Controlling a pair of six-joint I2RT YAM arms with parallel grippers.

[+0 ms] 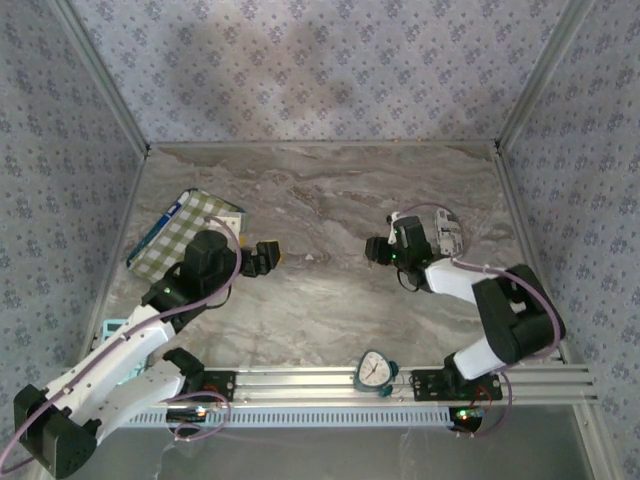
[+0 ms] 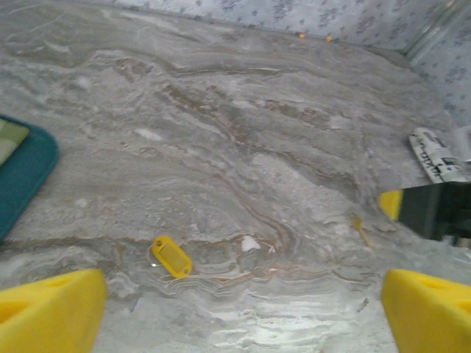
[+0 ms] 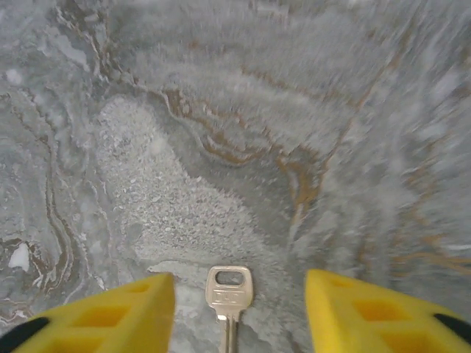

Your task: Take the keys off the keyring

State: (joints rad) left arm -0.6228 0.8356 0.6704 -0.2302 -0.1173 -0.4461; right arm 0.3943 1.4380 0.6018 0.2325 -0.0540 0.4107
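Observation:
A silver key lies flat on the marble table, head pointing away from the wrist. It sits between the spread yellow fingers of my right gripper, which is open and does not touch it. In the left wrist view a yellow key tag with a thin wire keyring at its end lies on the table. My left gripper is open well above the table and holds nothing. A small yellowish key-like piece lies near the right gripper. From above, the left gripper and right gripper face each other.
A checkered cloth on a teal tray lies at the left, and the tray's corner shows in the left wrist view. A white printed object sits behind the right gripper. A small clock stands on the front rail.

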